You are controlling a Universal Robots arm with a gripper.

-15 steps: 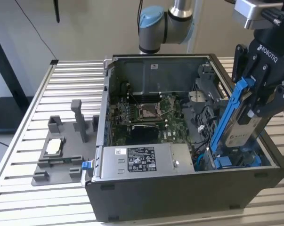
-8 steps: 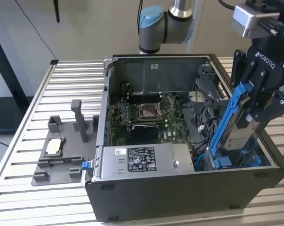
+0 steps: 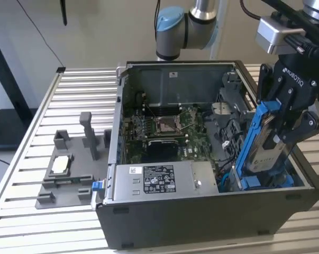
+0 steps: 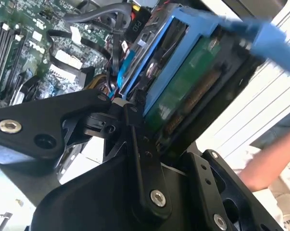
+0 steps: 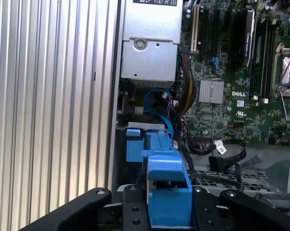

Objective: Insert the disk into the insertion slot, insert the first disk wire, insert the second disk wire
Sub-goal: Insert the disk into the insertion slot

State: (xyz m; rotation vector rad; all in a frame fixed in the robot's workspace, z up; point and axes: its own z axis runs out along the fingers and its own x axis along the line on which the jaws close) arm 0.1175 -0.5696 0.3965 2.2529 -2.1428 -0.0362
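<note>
Soft even indoor light; computer case (image 3: 201, 225) interior dim; disk (image 4: 189, 85) carrier edge smeared in second wrist view.

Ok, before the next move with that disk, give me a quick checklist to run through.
1. Grip: ok, the claw is shut on the disk.
2. Disk seated in the insertion slot: not ok, it stands tilted, upper end above the rim of the case.
3. Wires clear of the slot: cannot tell, black cables lie close.
4. Power-supply box clear of the disk: ok, apart.
5. People clear: not ok, a hand shows in the second wrist view.
</note>
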